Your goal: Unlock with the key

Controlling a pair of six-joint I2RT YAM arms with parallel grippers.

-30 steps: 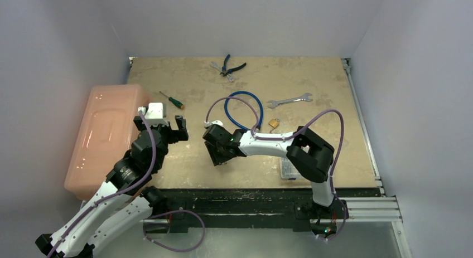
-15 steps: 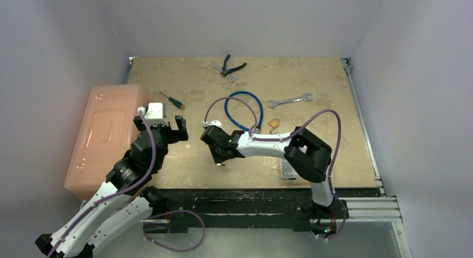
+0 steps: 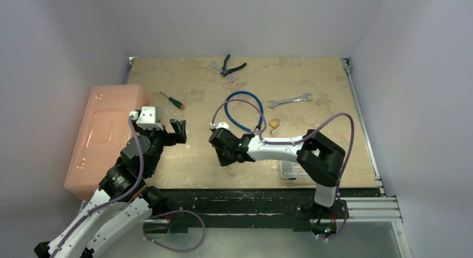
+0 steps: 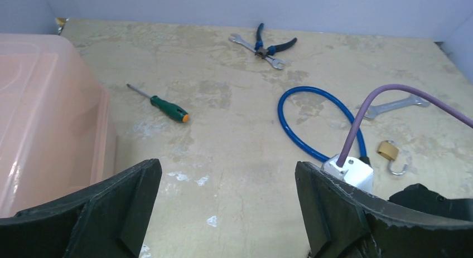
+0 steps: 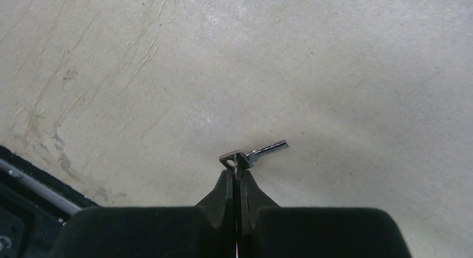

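From above, my right claw (image 3: 226, 161) had slid a little to the right of where it hung a second before, low over the near middle of the desk (image 3: 184, 85), and its fingers had gone from partly spread to pressed together. My left claw (image 3: 160, 127) had shifted only slightly and stayed spread wide beside the translucent pink plastic box (image 3: 106, 135) on the left.

Through the left wrist camera, the two blunt black fingers (image 4: 131, 196) stood well apart over bare, scuffed, stained beige board. Beyond them lay a green-handled screwdriver (image 4: 165, 106) with an orange end, a glossy blue cable loop (image 4: 312, 110), a small brass padlock (image 4: 387, 151) with a curved silver shackle, a flat silver wrench (image 4: 397, 105) to the right, and blue-handled pliers (image 4: 269, 46) at the far edge.

Through the right wrist camera, my matte black fingertips were pinching the head of the key (image 5: 262, 152), a tiny flat piece of bright metal. Its thin blade stuck out to the right, close over the pale, scratched surface.
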